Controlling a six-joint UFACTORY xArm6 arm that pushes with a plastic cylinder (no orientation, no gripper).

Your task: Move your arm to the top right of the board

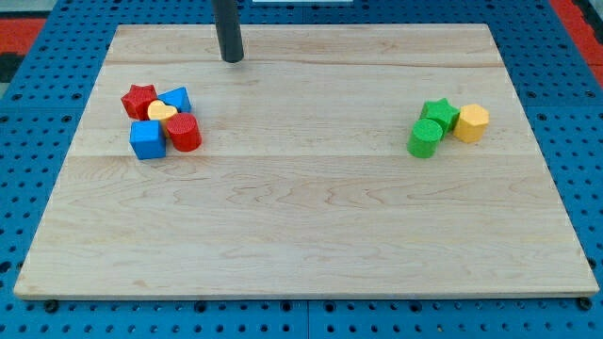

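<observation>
My tip [232, 59] rests on the wooden board [301, 226] near its top edge, left of centre. It touches no block. To its lower left is a cluster: a red star [139, 99], a blue block [177, 98], a yellow heart [161, 112], a red cylinder [185, 133] and a blue cube [147, 139]. At the view's right sit a green star [440, 113], a green cylinder [425, 137] and a yellow hexagon block [471, 122], far from the tip.
The board lies on a blue pegboard table [38, 113] that surrounds it on all sides. A red surface [28, 24] shows at the view's top left corner.
</observation>
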